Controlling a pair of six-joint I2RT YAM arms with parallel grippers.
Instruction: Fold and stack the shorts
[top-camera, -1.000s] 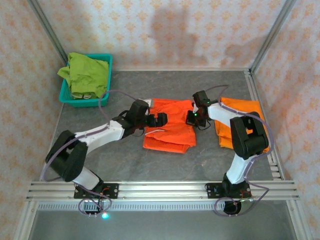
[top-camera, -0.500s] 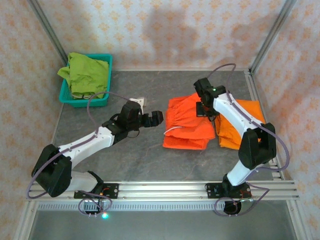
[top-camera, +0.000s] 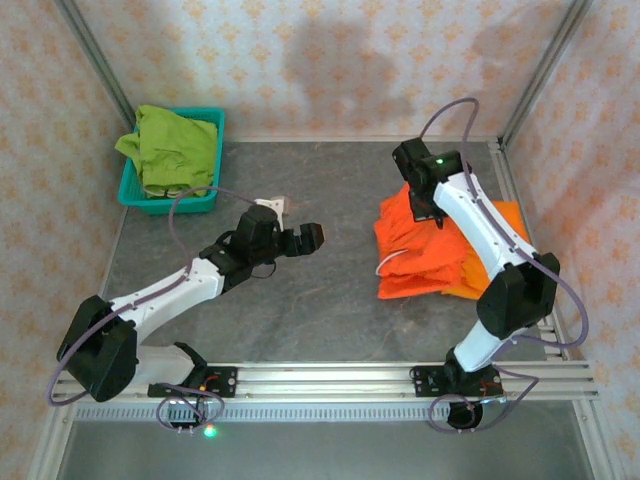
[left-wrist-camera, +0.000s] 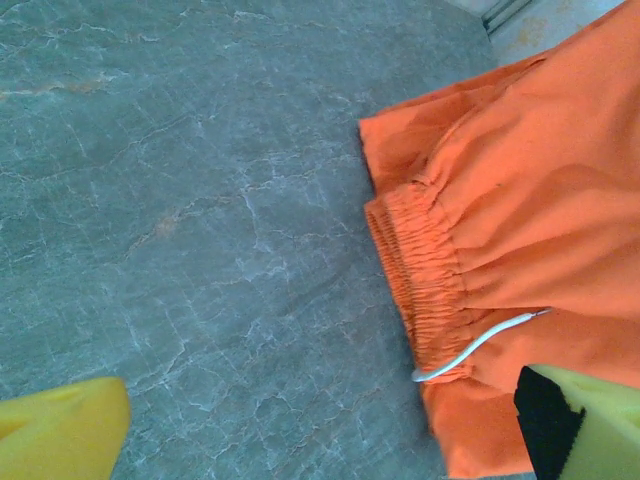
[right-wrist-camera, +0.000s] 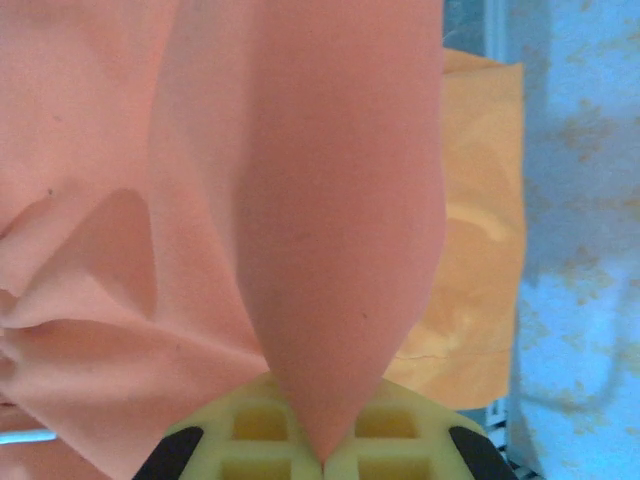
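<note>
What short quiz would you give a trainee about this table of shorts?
1. True or false: the left pincer is open and holds nothing.
2. Where are the lime green shorts? A: in the teal basket. B: spread flat on the table. C: hung on the back wall.
3. What is the right pincer shut on?

Key: 1 true; 2 A; 3 a fold of the orange shorts.
</note>
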